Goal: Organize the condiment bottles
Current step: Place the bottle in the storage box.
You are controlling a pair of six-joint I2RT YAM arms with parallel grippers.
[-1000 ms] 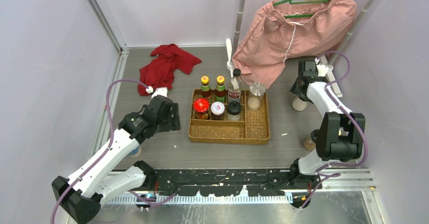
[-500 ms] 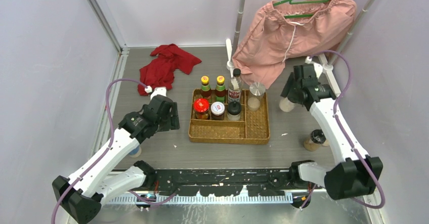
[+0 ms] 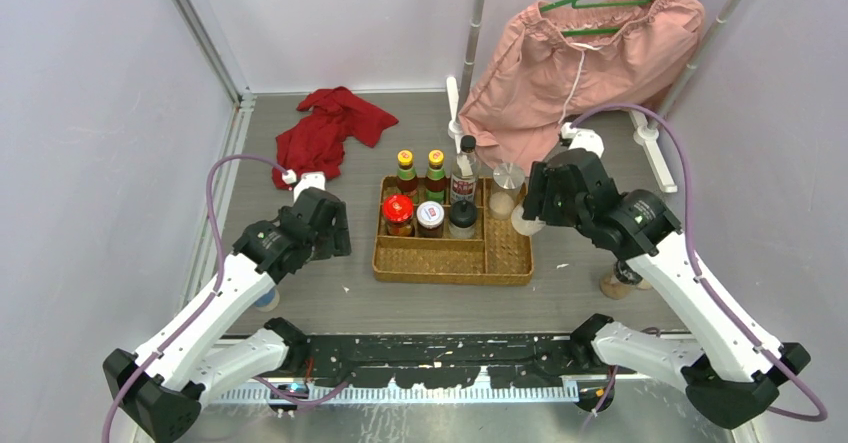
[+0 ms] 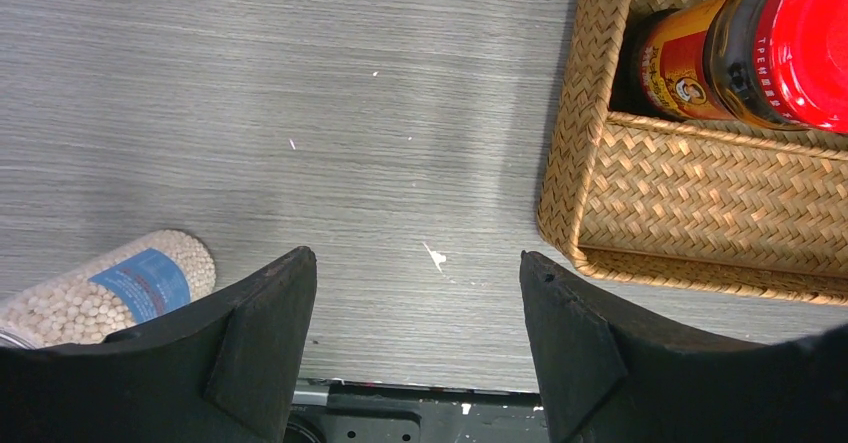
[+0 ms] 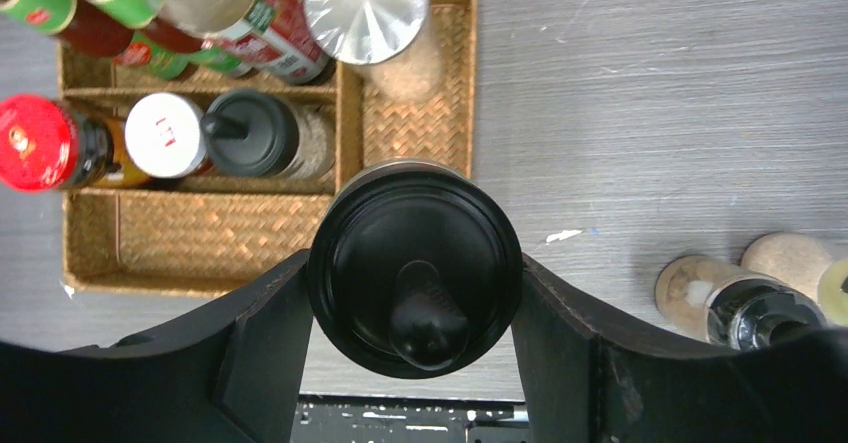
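My right gripper point(image 5: 415, 298) is shut on a black-lidded shaker point(image 5: 415, 263), which hangs upright above the right edge of the wicker tray point(image 3: 450, 261). Its pale bottom point(image 3: 523, 222) shows below my right gripper point(image 3: 542, 201). In the tray stand two yellow-capped sauces point(image 3: 405, 174), a tall black-capped clear bottle point(image 3: 465, 171), a silver-lidded shaker point(image 3: 507, 187), and red-lidded point(image 3: 398, 213), white-lidded point(image 3: 430, 217) and black-lidded point(image 3: 462, 219) jars. Left of the tray my left gripper point(image 4: 415, 261) stands open over bare table. A shaker of white beads point(image 4: 110, 288) lies beside it.
More small shakers point(image 3: 617, 281) sit on the table at the right, below my right forearm. A red cloth point(image 3: 330, 128) lies at the back left. Pink shorts on a green hanger point(image 3: 585, 58) hang at the back right, near a white post point(image 3: 453, 103).
My right arm has swung left from the far right side to the tray's right edge, carrying the black-lidded shaker. The left arm has not moved.
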